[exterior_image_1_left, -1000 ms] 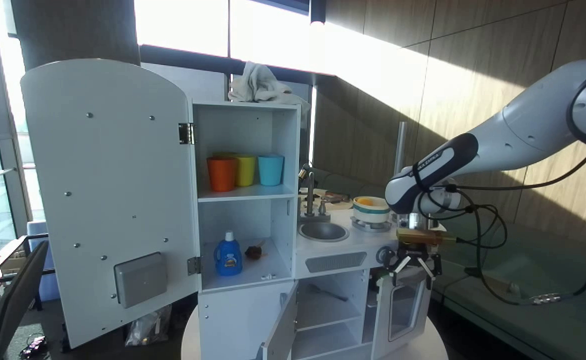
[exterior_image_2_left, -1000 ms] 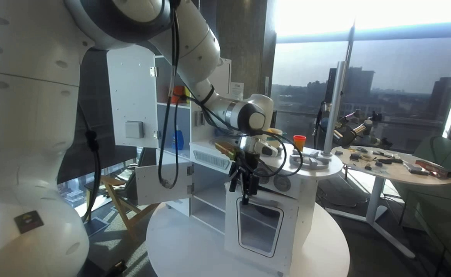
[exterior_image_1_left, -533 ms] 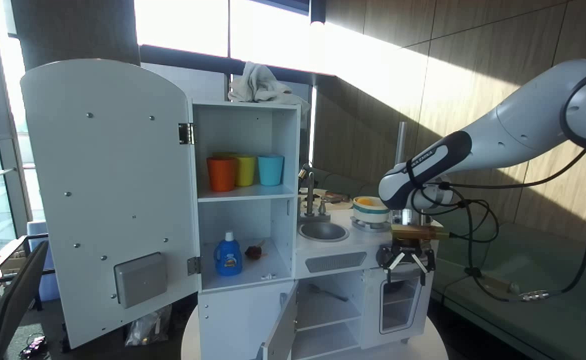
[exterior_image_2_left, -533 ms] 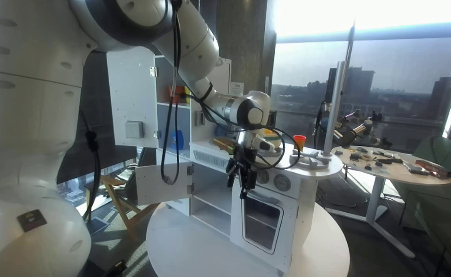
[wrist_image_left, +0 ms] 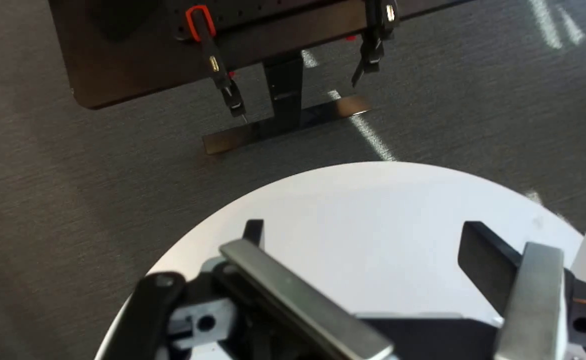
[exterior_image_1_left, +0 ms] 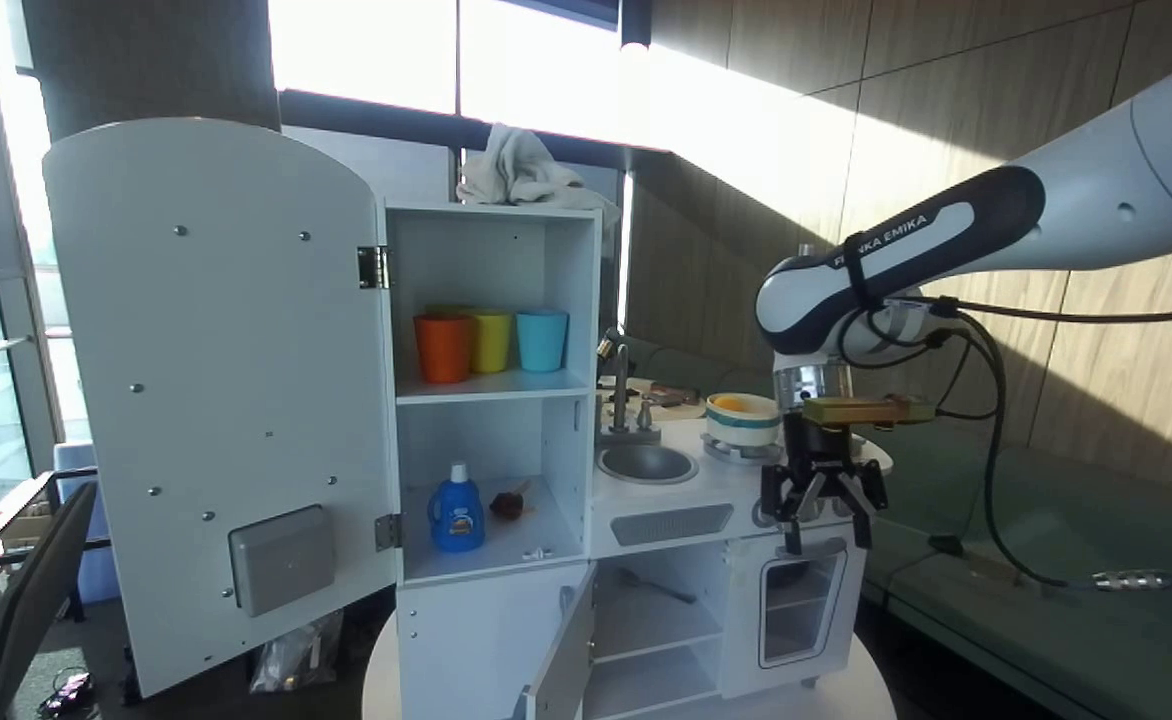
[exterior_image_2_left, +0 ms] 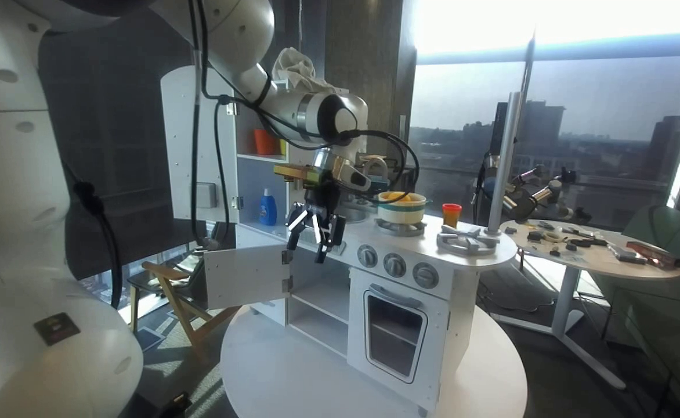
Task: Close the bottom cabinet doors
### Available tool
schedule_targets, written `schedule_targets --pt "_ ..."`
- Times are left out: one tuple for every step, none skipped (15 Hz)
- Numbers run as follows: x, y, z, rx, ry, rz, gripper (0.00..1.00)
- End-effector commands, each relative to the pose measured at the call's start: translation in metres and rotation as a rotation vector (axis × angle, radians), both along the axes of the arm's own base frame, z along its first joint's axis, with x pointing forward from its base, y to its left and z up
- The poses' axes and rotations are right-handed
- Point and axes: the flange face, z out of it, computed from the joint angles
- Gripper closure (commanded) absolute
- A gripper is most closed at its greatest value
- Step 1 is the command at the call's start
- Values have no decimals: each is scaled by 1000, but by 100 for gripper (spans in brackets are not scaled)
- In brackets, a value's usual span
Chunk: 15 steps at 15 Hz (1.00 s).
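"White bottom doors [exterior_image_2_left: 246,277]: how many are done?"

"Two of three look shut to me: the oven door [exterior_image_2_left: 397,339], flush under three knobs [exterior_image_2_left: 394,265], and the plain lower panel [exterior_image_1_left: 486,645] beneath the tall cupboard [exterior_image_1_left: 471,260] (I take that for a door, going by its handle [exterior_image_1_left: 567,599])."

"And what's left?"

"One. The open bottom door [exterior_image_1_left: 563,662] stands swung well out on its two hinges [exterior_image_2_left: 286,285], across the lower shelves [exterior_image_2_left: 319,292] from the oven door. I'd say it needs just a push."

"Your pincer [exterior_image_1_left: 828,543]?"

"I have just one: my fingers [wrist_image_left: 488,267] stand apart, nothing between them, and seem clear of every door."

"Anything else to tally?"

"One tall door [exterior_image_1_left: 216,400], open too, though not my job; one blue bottle [exterior_image_1_left: 458,517]; one pot [exterior_image_1_left: 743,424]; three cups [exterior_image_1_left: 443,348] on the shelf, perhaps a fourth behind, and one more by the stove."
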Motion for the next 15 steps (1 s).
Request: schedule_targets --pt "-22 70 31 -61 -5 183 0" --pt "-22 96 36 -66 0 246 0" --pt "-23 117 38 -82 -1 290 0" --pt "-22 141 38 -106 -2 344 0" --pt "-22 161 39 -126 -4 393 0" --pt "-21 180 39 -146 -17 435 0" --pt "-19 197 38 -156 -22 477 0" --pt "-18 212 38 -162 -33 513 0" --pt "-16 226 35 -157 -45 551 0" --pt "-13 237 30 -162 -57 586 0" --pt "-10 245 27 -166 -66 614 0" --pt "-6 254 22 -165 -73 642 0" --pt "-3 262 18 -168 -79 667 0" --pt "0 271 16 -168 -99 696 0" --pt "1 279 16 -153 -111 732 0"
